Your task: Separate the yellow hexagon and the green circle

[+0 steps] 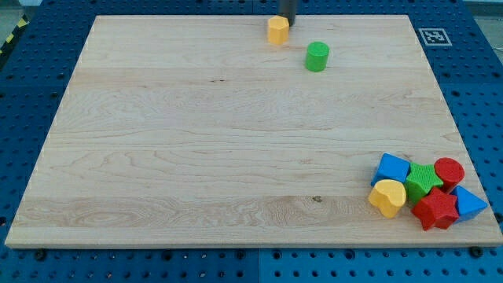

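Note:
The yellow hexagon (277,30) sits near the top edge of the wooden board (196,141), a little right of centre. The green circle (317,56) stands a short way to its lower right, with a clear gap between them. My tip (288,23) comes down from the view's top and ends right at the hexagon's upper right side, touching it or nearly so.
A cluster of blocks lies at the board's bottom right corner: a blue block (391,168), a green star (424,180), a red circle (449,171), a yellow heart (387,197), a red star (436,210) and a blue block (469,203). A marker tag (434,36) sits at the top right.

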`<control>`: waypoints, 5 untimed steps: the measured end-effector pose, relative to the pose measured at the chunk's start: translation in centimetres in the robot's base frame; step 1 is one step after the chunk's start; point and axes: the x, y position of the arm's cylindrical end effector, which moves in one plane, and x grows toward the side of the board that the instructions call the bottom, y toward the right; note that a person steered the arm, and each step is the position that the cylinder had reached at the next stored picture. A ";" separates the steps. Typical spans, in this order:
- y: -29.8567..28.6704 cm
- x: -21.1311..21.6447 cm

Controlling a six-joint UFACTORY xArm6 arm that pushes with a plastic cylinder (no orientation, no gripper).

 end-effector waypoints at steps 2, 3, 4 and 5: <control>-0.8 4.3; 3.7 4.3; 6.4 6.0; 8.8 11.4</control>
